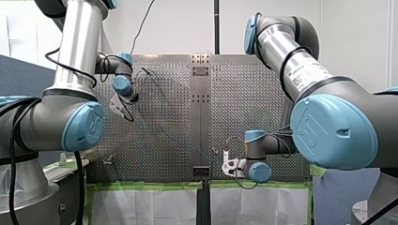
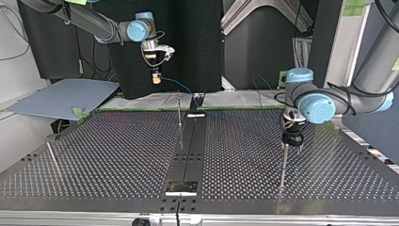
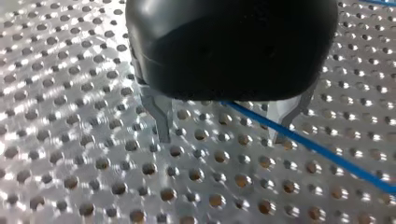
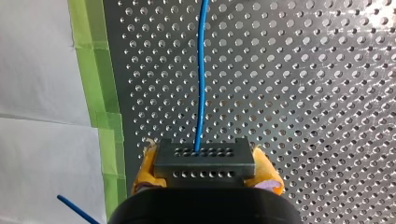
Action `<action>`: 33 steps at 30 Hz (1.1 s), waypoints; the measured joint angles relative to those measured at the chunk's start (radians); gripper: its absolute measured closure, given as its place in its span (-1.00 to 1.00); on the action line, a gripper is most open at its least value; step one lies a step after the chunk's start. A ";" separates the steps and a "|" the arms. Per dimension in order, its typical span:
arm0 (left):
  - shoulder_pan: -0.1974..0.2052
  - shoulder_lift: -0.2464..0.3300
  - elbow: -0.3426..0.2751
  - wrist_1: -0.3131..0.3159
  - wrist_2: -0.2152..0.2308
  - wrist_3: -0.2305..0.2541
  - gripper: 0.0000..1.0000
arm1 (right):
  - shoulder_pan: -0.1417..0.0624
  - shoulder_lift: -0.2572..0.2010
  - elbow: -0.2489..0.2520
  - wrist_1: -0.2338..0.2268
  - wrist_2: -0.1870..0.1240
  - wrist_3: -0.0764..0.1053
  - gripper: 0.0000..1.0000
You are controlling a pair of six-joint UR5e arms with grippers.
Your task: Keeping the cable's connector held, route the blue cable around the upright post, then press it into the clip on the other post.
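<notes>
**Two-arm cable routing on a perforated worktop, with the connector grasped by my right hand.**

My right hand was clenched on the dark connector between its yellow pads, near the worktop's edge lined with green tape. The blue cable ran straight ahead from the connector over the perforated plate. My left hand stood released, with its metal fingers apart just above the plate. In the top view it was close by the top of a thin upright post. The cable crossed beside one finger, apparently between the two, though the hand's black body hid that stretch. A second post stood near the worktop's middle, and a third at the top view's left.
</notes>
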 joint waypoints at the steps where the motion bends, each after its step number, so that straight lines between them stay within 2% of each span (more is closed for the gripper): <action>1: 0.001 0.000 -0.007 0.003 0.001 -0.010 -1.00 | 0.000 0.000 0.000 0.000 0.000 0.000 1.00; 22: 0.014 0.000 -0.020 0.002 0.009 -0.200 -1.00 | 0.000 0.000 0.000 0.000 -0.001 0.000 1.00; 33: 0.026 0.004 -0.057 0.013 -0.005 -0.221 -1.00 | 0.000 0.000 0.000 -0.001 -0.001 0.000 1.00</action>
